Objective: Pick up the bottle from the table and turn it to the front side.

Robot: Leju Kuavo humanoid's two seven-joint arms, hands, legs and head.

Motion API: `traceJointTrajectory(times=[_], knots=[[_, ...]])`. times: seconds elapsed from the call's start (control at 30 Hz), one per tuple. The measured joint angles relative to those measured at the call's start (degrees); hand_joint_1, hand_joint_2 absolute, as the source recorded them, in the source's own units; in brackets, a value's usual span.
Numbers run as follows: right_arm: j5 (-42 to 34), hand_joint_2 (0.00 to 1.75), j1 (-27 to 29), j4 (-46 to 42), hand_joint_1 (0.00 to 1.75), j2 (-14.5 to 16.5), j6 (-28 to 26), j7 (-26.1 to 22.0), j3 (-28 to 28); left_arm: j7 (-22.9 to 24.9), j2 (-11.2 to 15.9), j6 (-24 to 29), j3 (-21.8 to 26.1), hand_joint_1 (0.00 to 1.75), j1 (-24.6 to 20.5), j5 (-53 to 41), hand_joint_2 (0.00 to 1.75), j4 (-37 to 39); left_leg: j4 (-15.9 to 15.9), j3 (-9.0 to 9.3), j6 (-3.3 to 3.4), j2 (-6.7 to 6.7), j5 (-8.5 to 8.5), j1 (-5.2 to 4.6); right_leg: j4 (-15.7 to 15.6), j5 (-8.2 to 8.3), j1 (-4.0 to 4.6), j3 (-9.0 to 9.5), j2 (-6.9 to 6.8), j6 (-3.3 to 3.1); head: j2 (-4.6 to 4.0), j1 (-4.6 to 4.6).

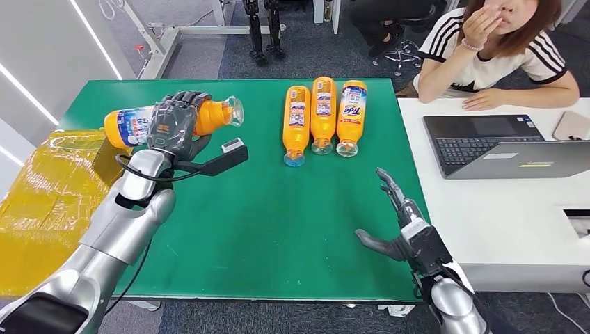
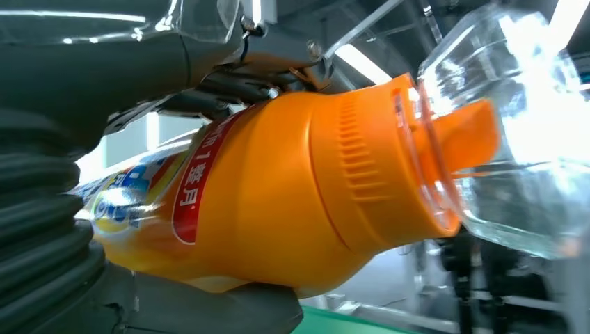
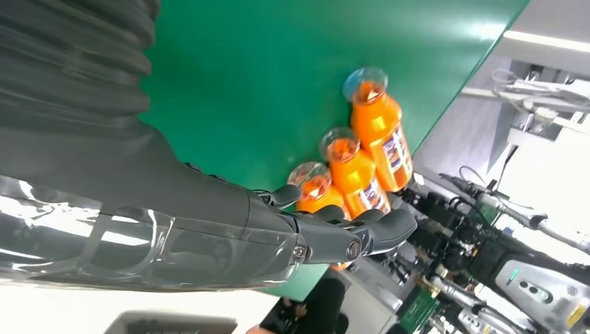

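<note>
- My left hand (image 1: 174, 125) is gripping the bottle (image 1: 129, 125) around its middle, holding it above the far left of the green table (image 1: 264, 229).
- The bottle is lying sideways in the grip, clear cap (image 1: 236, 110) pointing toward the table's centre, base toward the yellow wrapped box (image 1: 42, 202); I judge the coming turn is running about that long axis.
- My right hand (image 1: 396, 229) is hovering empty, fingers apart, well away from it.
- Three bottles (image 1: 322, 115) are lying side by side beyond, caps toward me.

Four orange bottles: three lying (image 1: 322, 115), one held (image 1: 132, 125); one laptop (image 1: 501, 145).
</note>
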Motion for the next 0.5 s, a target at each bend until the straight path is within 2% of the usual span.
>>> traceJointTrajectory(times=[0.23, 0.4, 0.43, 0.5], knots=[[0.1, 1.75, 3.3, -3.2, 0.00, -0.4, -0.1, -0.5, -2.5, 0.8, 5.0, -1.9, 0.1, 1.75, 0.2, -2.4, 1.75, -1.4, 0.0, 0.03, -0.02, 0.04, 0.02, 0.01, 0.0, 0.02, 0.00, 0.01, 0.05, -0.02, 0.00, 0.01], [-0.1, 1.75, 3.8, -3.5, 0.00, -0.5, -0.2, -0.7, -3.1, 0.6, 6.3, -2.4, 0.2, 1.75, 0.2, -2.8, 1.75, -1.5, 0.0, 0.03, -0.02, 0.06, 0.03, 0.01, 0.0, 0.03, 0.01, 0.01, 0.07, -0.03, 0.00, 0.02], [-0.2, 1.75, 4.5, -3.9, 0.00, -0.5, -0.2, -0.9, -3.8, 0.3, 8.0, -3.3, 0.3, 1.75, 0.6, -2.8, 1.75, -2.0, 0.0, 0.04, -0.03, 0.09, 0.03, 0.01, 0.0, 0.03, 0.01, 0.01, 0.10, -0.03, 0.00, 0.01], [-0.2, 1.75, 6.6, -5.9, 0.00, -0.5, 0.0, -0.9, -5.8, -0.2, 13.4, -6.1, 1.2, 1.75, 2.9, -2.3, 1.75, -3.9, 0.0, 0.06, -0.04, 0.16, 0.02, 0.01, 0.0, 0.01, 0.01, -0.01, 0.16, -0.05, 0.00, -0.01]])
